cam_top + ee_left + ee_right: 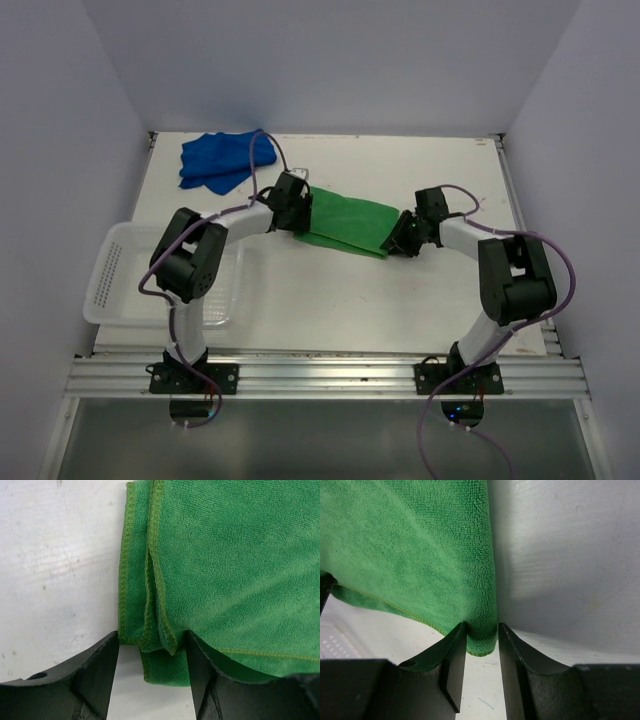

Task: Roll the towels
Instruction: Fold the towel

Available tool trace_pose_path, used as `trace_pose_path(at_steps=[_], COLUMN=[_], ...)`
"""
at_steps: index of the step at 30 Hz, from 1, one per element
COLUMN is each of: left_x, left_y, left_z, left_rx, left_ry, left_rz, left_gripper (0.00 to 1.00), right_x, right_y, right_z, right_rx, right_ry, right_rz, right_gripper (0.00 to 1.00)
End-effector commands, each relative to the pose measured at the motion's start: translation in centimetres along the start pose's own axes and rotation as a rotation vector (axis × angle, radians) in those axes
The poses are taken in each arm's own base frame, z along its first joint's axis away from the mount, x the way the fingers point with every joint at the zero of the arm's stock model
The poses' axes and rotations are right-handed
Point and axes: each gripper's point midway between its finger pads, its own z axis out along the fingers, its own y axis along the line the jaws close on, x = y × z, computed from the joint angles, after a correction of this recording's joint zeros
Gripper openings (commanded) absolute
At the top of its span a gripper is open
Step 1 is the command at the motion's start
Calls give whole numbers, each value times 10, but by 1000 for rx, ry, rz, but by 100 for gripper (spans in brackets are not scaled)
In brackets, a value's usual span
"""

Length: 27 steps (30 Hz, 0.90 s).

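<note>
near the arm bases, a white basket (100, 290) sits at the left of the table (400, 300). both arms reach forward with elbows raised, wrists angled inward and down to opposite ends of the green towel (345, 222), which lies folded into a strip mid-table. the left gripper (152, 640), jaws half apart, straddles the layered hems without pinching. the right gripper (481, 630) is narrowed onto the other end's corner — cloth fills the gap. rolling well likely needs every layer caught and both ends turned evenly. the blue towel (220, 160) lies crumpled at the far left — not yet rolled.
</note>
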Motion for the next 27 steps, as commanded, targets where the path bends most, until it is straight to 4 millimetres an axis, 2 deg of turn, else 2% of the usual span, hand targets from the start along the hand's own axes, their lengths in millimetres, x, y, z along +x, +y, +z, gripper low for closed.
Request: trace_pose_path(at_steps=[1, 4, 5, 13, 16, 17, 19, 20, 22, 27], left_x=[32, 50, 58, 95, 112, 113, 117, 128, 130, 161], left_y=[5, 4, 5, -2, -13, -11, -23, -27, -33, -33], left_z=[-8, -12, -13, -35, -49, -51, -61, -66, -74, -89], left_rx=[5, 10, 8, 23, 26, 20, 39, 46, 55, 26], left_ry=[61, 87, 98, 107, 106, 103, 96, 107, 85, 102], left_rz=[-54, -72, -81, -112, -98, -107, -114, -105, -124, -105], left_gripper=[59, 59, 59, 60, 60, 60, 60, 60, 60, 61], right_x=[-1, 5, 7, 20, 29, 31, 35, 37, 42, 52], right_y=[6, 1, 1, -7, -15, -16, -22, -23, -31, -46], right_z=[-2, 0, 0, -4, -8, -9, -14, -15, -20, -33], right_rx=[-41, -35, -39, -42, -27, -26, -6, 0, 35, 103], right_ry=[-3, 12, 20, 65, 83, 87, 91, 95, 110, 118], right_rz=[-37, -48, -52, -112, -129, -133, -151, -162, -190, -245], right_gripper=[35, 29, 21, 2, 0, 0, 0, 0, 0, 0])
